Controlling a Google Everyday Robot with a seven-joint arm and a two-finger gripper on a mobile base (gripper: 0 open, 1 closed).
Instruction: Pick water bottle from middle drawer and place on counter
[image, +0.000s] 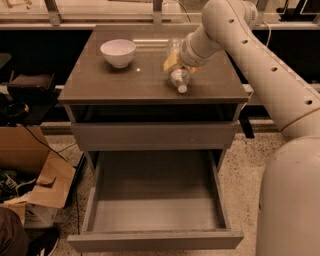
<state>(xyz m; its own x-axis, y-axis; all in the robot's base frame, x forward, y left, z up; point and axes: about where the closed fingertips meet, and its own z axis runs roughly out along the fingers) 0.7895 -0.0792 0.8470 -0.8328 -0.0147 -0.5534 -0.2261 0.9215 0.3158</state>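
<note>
The water bottle (179, 78) is clear with a white cap. It is tilted cap-down towards the front, over the right half of the glossy counter (125, 82). Its cap is at or just above the surface; I cannot tell if it touches. My gripper (172, 59) reaches in from the upper right and is opening at the bottle's upper body, its yellowish fingers (169, 63) around it. The middle drawer (155, 200) is pulled out below, and its grey tray holds nothing.
A white bowl (118, 52) stands on the counter's back left. A shut plain drawer front (152, 135) sits above the open drawer. Cardboard boxes and clutter (30, 175) lie on the floor at left. My arm shows at right above the speckled floor.
</note>
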